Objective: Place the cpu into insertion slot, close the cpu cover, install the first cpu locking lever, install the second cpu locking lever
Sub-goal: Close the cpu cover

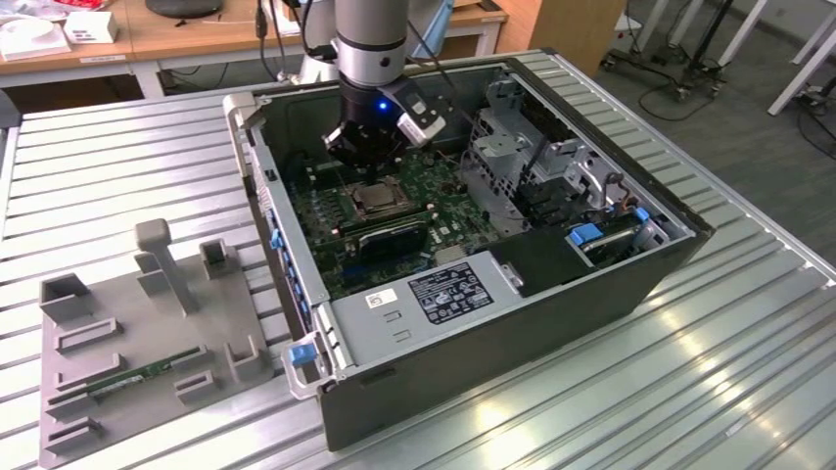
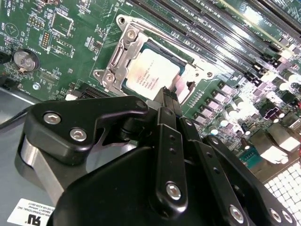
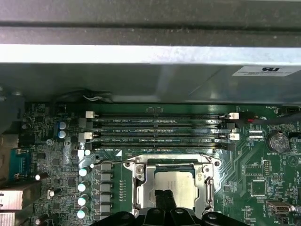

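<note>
1. The end effector (image 2: 168, 94) has its fingers closed together, gripping nothing visible, with the tips at the edge of the cpu (image 2: 150, 75).
2. The cpu sits in the insertion slot (image 2: 162, 49); the cpu cover (image 2: 120, 56) lies flat around it.
3. Risk: the tips could slip off the cover, scratching the cpu face.
4. Risk: pressing on a tilted chip could damage the slot contacts.

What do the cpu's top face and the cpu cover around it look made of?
The cpu: pale matte metal face, evenly dull, faint print on it. The cpu cover: probably bare stamped steel, silvery and glossy, bright glints along its bent edges; exact alloy unclear.
</note>
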### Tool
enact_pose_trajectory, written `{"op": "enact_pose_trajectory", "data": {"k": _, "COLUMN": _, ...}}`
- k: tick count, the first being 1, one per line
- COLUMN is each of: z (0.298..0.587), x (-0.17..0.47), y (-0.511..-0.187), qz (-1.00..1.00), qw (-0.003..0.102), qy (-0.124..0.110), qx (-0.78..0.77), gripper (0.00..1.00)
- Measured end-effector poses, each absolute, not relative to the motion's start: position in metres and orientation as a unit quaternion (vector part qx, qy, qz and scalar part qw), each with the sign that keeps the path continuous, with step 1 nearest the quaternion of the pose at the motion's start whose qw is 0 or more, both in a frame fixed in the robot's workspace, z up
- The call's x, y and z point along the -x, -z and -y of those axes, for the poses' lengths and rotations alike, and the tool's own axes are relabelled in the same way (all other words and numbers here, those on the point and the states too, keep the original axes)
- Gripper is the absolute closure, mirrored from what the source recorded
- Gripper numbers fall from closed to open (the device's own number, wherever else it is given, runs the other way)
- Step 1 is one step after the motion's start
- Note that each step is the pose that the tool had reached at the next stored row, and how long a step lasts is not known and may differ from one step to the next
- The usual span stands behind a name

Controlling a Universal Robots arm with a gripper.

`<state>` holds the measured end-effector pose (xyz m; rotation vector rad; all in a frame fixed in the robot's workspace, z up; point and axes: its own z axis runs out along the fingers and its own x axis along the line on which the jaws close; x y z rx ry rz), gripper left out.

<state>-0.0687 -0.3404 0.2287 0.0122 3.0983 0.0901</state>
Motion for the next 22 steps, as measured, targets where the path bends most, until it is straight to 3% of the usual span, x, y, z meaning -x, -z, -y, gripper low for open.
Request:
{"op": "enact_pose_trajectory", "data": {"k": 3, "z": 0.3404, "x": 0.0687, "y": -0.2285, "qz": -0.999, "qw": 0.014, "qy": -0.029, "qx": -0.004, "gripper": 0.89}}
{"op": "enact_pose_trajectory", "data": {"k": 17, "z": 0.3408, "x": 0.0736, "y": -0.2272, "qz": -0.999, "qw": 0.014, "qy": -0.029, "qx": -0.005, "gripper": 0.89}}
{"op": "enact_pose_trajectory", "data": {"k": 22, "z": 0.3442, "x": 0.0736, "y": -0.2265, "qz": -1.000, "qw": 0.009, "qy": -0.029, "qx": -0.005, "gripper": 0.89}}
